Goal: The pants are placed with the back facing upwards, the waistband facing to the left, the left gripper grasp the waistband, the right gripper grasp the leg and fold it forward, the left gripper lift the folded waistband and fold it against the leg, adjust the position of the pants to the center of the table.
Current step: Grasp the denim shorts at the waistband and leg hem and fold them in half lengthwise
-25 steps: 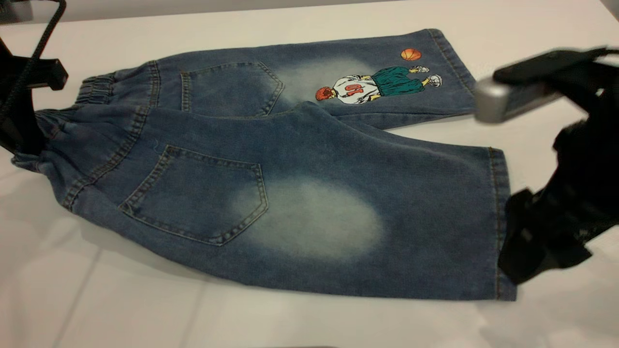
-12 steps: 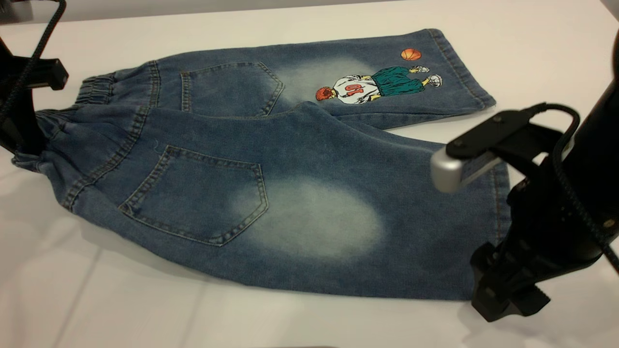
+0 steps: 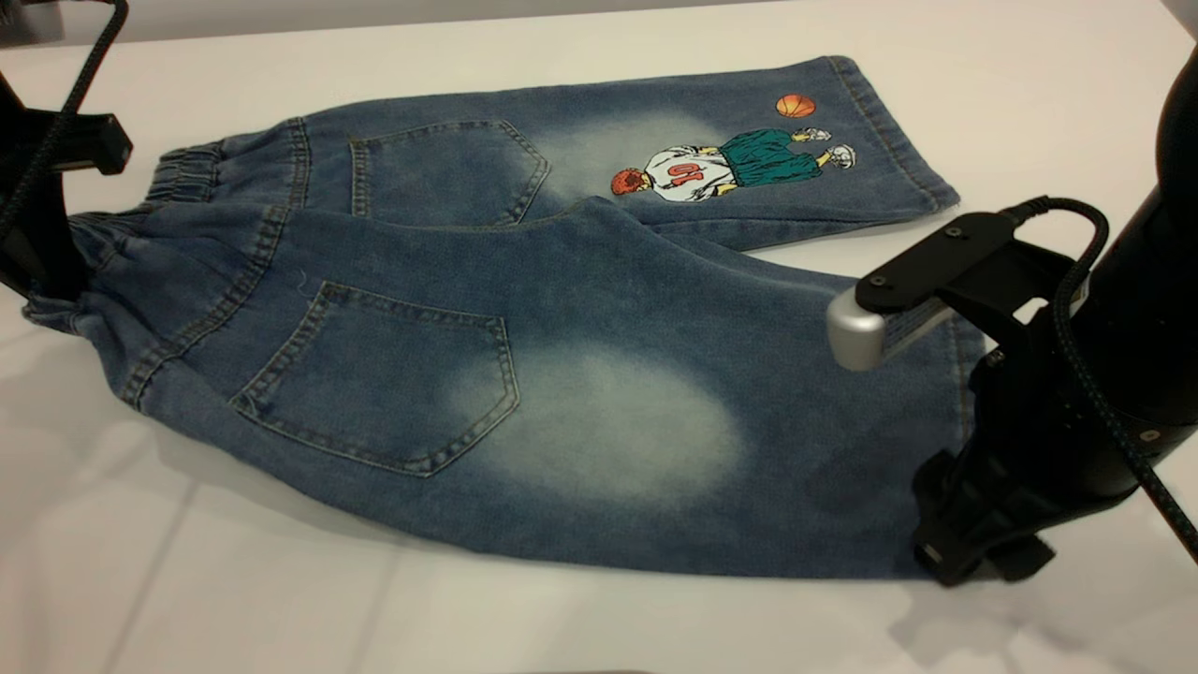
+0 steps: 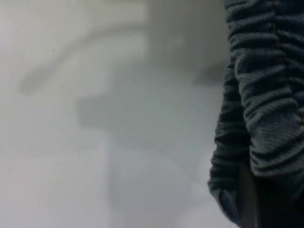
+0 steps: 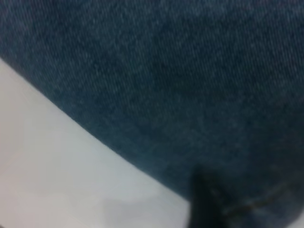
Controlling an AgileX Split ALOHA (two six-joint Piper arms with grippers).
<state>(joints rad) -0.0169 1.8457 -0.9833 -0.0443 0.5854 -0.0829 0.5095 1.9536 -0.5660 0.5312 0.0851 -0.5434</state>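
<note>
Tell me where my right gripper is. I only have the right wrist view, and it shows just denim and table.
Observer: The right gripper is down at the near hem corner of the leg.
Operator: And the left one?
Observer: The left gripper is at the near end of the waistband, at the view's left edge.
Operator: Anything folded yet?
Observer: No. The cartoon leg lies flat behind, with both back pockets showing.
</note>
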